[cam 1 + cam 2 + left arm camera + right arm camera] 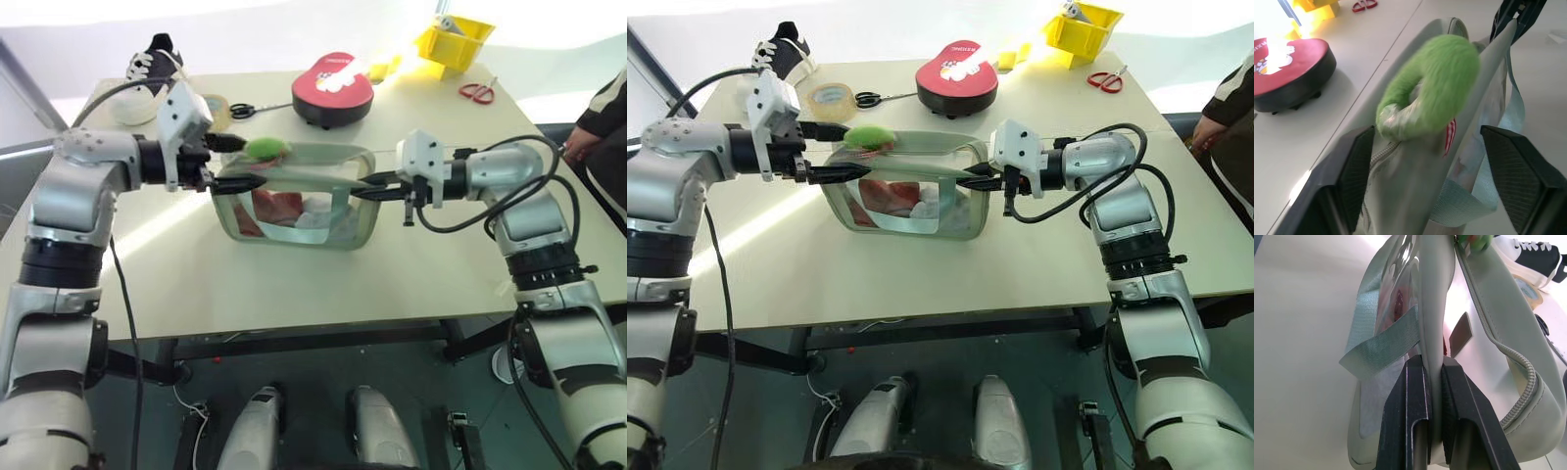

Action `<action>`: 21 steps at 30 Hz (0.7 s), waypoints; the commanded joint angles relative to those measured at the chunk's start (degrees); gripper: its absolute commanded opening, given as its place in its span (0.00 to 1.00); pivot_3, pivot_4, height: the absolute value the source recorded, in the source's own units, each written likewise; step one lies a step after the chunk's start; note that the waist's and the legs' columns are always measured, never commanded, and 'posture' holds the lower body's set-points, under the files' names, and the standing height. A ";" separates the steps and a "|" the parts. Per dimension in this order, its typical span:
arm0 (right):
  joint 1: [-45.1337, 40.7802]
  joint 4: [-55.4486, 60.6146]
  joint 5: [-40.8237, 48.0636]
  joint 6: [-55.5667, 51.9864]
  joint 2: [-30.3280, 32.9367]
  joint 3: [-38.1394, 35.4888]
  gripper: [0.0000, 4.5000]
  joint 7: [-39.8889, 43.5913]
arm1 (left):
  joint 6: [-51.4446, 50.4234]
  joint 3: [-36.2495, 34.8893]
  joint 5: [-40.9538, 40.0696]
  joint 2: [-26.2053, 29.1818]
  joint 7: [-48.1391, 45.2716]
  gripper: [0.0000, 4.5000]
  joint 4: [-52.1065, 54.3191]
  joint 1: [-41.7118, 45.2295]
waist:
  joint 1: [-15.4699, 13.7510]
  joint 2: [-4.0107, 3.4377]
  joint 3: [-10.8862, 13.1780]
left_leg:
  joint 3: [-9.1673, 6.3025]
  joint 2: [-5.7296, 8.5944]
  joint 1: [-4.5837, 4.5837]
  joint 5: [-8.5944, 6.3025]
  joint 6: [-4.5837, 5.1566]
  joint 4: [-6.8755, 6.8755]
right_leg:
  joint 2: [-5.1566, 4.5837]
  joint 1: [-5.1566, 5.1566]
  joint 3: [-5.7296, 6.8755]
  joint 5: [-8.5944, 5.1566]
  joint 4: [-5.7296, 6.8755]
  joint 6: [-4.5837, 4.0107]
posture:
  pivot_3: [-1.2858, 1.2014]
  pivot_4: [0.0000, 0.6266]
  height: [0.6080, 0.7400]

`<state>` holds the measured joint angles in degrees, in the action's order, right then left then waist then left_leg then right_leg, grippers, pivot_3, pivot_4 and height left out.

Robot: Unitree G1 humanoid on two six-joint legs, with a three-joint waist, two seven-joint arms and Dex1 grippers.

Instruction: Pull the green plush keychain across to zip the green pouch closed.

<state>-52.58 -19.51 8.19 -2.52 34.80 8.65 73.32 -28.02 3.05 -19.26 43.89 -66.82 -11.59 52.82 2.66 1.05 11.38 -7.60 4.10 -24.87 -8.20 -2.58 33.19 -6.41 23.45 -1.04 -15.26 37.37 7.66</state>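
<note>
Head views: my left gripper (240, 183) hangs open at the green pouch's (294, 230) left end, green plush keychain (265, 149) just above my jaws, not held. Zip still gaping; whole pull remains. Red and white items sit inside.

Left wrist: keychain sits between my wide-spread fingers (1354, 169), ungripped.

Right wrist: my right gripper (1432, 382) is clamped on the pouch's rim, keychain at the far end.

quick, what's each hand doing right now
left hand: open, either side of the green plush keychain
right hand: closed on the green pouch edge
</note>
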 commanded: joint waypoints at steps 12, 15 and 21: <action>-3.82 -1.48 0.18 1.64 -0.11 -0.70 0.00 0.60 | -0.68 -3.90 0.25 7.96 -1.76 0.80 2.46 -9.52 | 0.25 0.01 0.01 | -0.05 -0.01 0.06 0.01 -0.02 -0.03 | 0.02 -0.02 0.01 -0.01 0.06 -0.01 | 0.52 0.24 1.00; -4.08 -1.70 0.11 1.66 -0.29 -0.60 0.00 0.87 | 0.29 -3.77 0.57 5.65 0.15 0.68 1.70 -9.31 | -0.04 0.01 0.01 | -0.03 -0.01 0.06 0.01 -0.02 -0.02 | 0.01 -0.02 -0.01 -0.01 0.05 -0.01 | 0.52 0.24 1.00; -3.74 -1.40 0.01 1.49 -0.56 -0.58 0.00 0.97 | 0.14 -3.83 -0.06 4.96 -0.22 0.03 1.73 -9.67 | 0.04 0.01 0.01 | -0.01 -0.01 0.06 0.01 -0.02 -0.05 | 0.01 0.00 -0.02 -0.01 0.06 -0.01 | 0.52 0.24 1.00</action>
<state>-54.49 -21.85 7.51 -1.97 34.57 8.80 74.40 -28.43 0.52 -18.71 48.21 -66.42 -11.51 42.44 2.70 1.06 11.39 -7.61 4.09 -24.81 -8.19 -2.60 33.14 -6.40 23.46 -1.05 -15.27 37.44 7.65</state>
